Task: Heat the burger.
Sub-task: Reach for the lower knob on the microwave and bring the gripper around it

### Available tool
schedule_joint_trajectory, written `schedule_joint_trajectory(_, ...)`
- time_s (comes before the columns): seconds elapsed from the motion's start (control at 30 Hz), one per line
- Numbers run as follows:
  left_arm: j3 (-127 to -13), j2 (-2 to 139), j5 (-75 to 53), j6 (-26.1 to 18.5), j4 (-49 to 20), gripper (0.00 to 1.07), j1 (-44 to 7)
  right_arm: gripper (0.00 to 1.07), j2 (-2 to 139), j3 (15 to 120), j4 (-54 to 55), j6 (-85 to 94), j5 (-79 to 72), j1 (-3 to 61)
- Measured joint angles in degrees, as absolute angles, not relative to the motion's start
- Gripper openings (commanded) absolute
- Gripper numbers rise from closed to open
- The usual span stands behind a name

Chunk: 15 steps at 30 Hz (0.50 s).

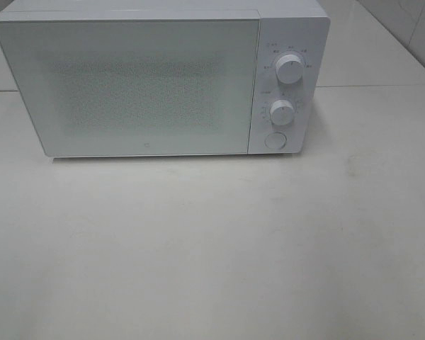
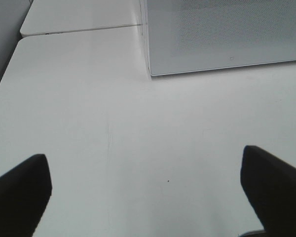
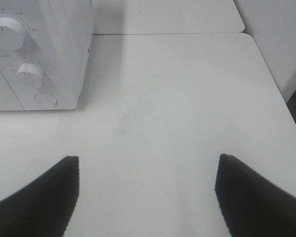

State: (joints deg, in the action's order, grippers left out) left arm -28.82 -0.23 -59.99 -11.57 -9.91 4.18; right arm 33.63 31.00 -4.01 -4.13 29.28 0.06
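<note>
The burger is out of view in every frame. A white microwave (image 1: 149, 85) stands at the back of the table with its door shut; its front shows two round knobs (image 1: 290, 69) and a round button (image 1: 274, 140). Neither arm appears in the exterior high view. In the left wrist view my left gripper (image 2: 145, 190) is open over bare table, short of the microwave's left front corner (image 2: 150, 74). In the right wrist view my right gripper (image 3: 148, 190) is open over bare table, to the right of the microwave's control panel (image 3: 29, 74).
The white table (image 1: 212, 248) stretches in front of the microwave. A second table top (image 3: 167, 17) adjoins behind it. The table's right edge (image 3: 281, 103) drops off beside a wall.
</note>
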Motion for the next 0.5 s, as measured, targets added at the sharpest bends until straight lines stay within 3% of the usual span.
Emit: schedule_joint_trajectory(0.5,-28.82,-0.23,-59.99,-11.57,-9.91,0.98,4.18,0.74,49.62,31.00,-3.95,-5.27,11.12,0.06)
